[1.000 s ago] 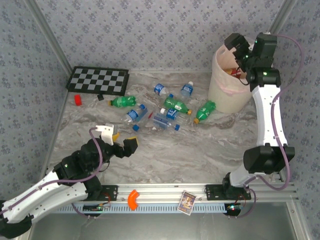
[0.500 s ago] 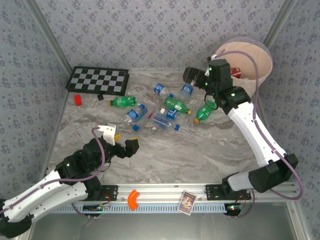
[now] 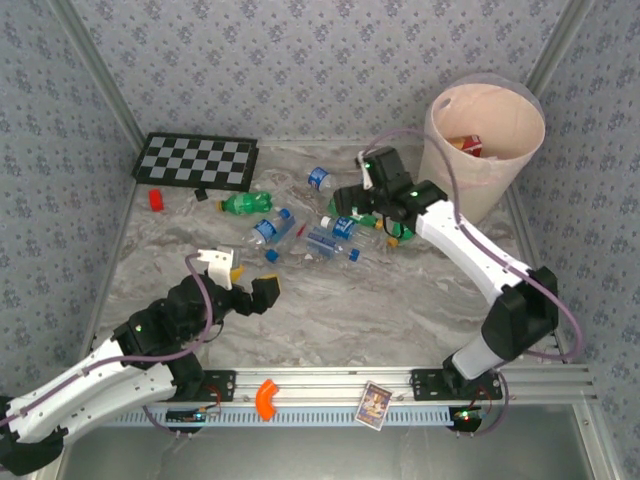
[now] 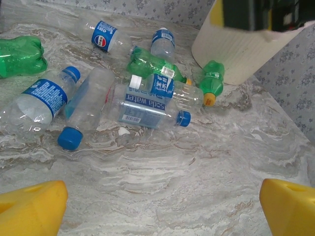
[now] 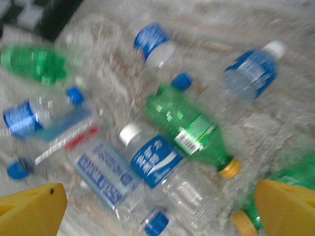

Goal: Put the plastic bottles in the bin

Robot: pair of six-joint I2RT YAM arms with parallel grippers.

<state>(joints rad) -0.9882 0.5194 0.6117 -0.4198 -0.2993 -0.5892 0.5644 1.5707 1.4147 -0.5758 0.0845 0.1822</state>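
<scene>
Right claw (image 3: 345, 207) gapes empty over the plastic bottles (image 3: 330, 235) toward the tabletop's far edge, seemingly poised to pick; left claw (image 3: 245, 280) also gapes empty

**Even light above, right wrist smeared**

Top view: bright, diffuse, even light. Shadows on the marble table (image 3: 400, 300) are faint and soft-edged. The pale bin (image 3: 487, 110) looks near washed out inside.

Left wrist view: plastic bottles (image 4: 147, 105) sharp, small glints on the clear plastic. Left gripper (image 4: 160, 206): yellow fingertips (image 4: 29, 206) soft, out of focus.

Right wrist view: motion blur on the bottles and table, labels smeared, worst toward the top. Right gripper (image 5: 158, 209): fingertips (image 5: 288, 209) fairly crisp.
</scene>
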